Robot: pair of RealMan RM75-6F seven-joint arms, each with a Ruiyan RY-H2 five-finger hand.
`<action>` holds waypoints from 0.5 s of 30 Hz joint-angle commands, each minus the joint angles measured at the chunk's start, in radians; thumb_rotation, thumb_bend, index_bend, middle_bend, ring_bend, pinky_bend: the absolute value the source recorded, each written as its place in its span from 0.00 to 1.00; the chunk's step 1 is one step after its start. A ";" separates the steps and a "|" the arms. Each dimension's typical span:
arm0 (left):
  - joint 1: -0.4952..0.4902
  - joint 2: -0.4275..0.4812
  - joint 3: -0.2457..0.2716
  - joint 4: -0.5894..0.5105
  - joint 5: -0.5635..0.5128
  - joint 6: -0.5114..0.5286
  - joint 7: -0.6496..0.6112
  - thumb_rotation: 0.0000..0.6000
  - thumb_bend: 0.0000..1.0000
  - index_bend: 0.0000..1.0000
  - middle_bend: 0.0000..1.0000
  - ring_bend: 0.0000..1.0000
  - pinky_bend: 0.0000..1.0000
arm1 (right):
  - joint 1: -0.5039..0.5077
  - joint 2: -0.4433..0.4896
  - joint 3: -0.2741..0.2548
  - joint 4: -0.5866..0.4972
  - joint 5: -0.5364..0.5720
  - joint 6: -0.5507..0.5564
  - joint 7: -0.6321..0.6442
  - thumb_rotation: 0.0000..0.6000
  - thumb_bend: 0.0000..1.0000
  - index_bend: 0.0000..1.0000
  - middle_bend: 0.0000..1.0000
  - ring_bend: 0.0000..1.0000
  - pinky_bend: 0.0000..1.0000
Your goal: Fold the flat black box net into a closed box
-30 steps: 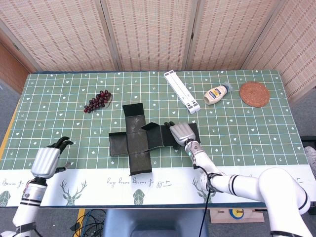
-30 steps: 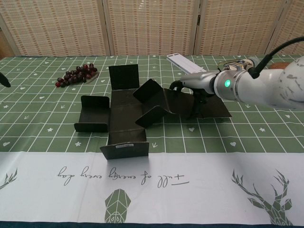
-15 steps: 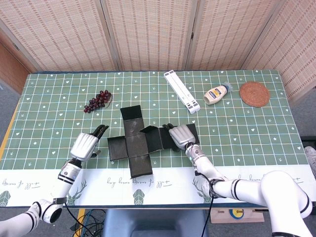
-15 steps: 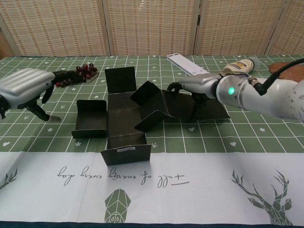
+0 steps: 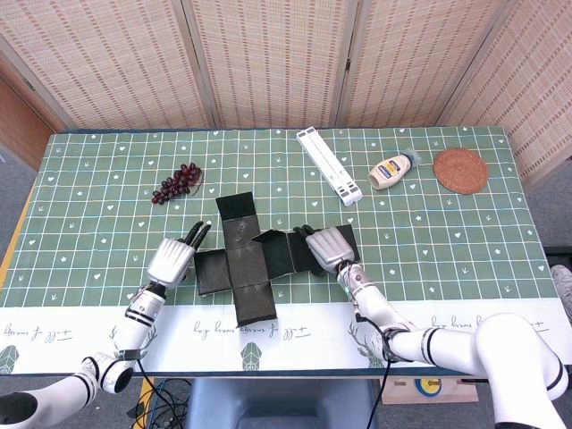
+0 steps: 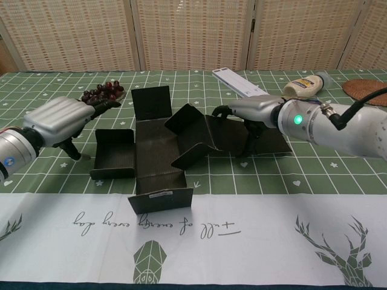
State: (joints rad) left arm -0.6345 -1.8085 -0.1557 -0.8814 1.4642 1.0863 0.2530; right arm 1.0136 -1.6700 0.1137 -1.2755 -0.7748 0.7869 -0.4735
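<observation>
Gripping matte, cross-shaped box net — right hand.

woven coaster cut by chest view edge, right hand hiding box net panel

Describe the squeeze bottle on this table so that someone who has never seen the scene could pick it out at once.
On the green checked tablecloth, look to the far right corner near the folding screens. The squeeze bottle lies on its side between the long white slatted bar and the round woven coaster. It alone is cream-coloured with a yellow and blue label.
</observation>
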 commanded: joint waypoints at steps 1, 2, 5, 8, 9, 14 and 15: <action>-0.005 -0.012 0.001 -0.003 -0.008 -0.005 -0.015 1.00 0.09 0.01 0.11 0.62 0.88 | -0.003 -0.001 0.001 0.002 -0.005 -0.002 0.001 1.00 0.35 0.23 0.32 0.79 0.92; -0.007 -0.016 0.000 -0.004 -0.010 -0.006 -0.022 1.00 0.09 0.01 0.11 0.62 0.88 | -0.004 -0.002 0.001 0.002 -0.007 -0.002 0.001 1.00 0.35 0.23 0.32 0.79 0.92; -0.014 -0.032 -0.004 -0.012 -0.019 -0.008 -0.053 1.00 0.09 0.01 0.11 0.62 0.88 | -0.008 -0.004 0.002 0.006 -0.014 -0.002 0.001 1.00 0.35 0.23 0.32 0.79 0.92; -0.021 -0.047 -0.010 -0.028 -0.024 -0.004 -0.101 1.00 0.09 0.01 0.10 0.61 0.88 | -0.012 -0.005 0.005 0.010 -0.020 -0.004 0.003 1.00 0.35 0.23 0.32 0.79 0.92; -0.022 -0.051 -0.012 -0.031 -0.022 0.004 -0.116 1.00 0.09 0.01 0.10 0.61 0.88 | -0.013 -0.006 0.006 0.010 -0.023 -0.003 0.005 1.00 0.35 0.23 0.32 0.79 0.92; -0.022 -0.060 -0.017 -0.068 -0.019 0.031 -0.199 1.00 0.09 0.01 0.09 0.62 0.88 | -0.019 -0.004 0.013 0.010 -0.052 -0.004 0.020 1.00 0.35 0.23 0.32 0.80 0.92; -0.021 -0.059 -0.018 -0.077 -0.019 0.036 -0.211 1.00 0.09 0.01 0.09 0.61 0.88 | -0.020 -0.002 0.013 0.009 -0.059 -0.006 0.023 1.00 0.35 0.23 0.32 0.80 0.92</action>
State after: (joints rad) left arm -0.6555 -1.8649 -0.1703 -0.9408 1.4443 1.1103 0.0637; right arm 0.9951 -1.6739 0.1252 -1.2652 -0.8283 0.7824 -0.4543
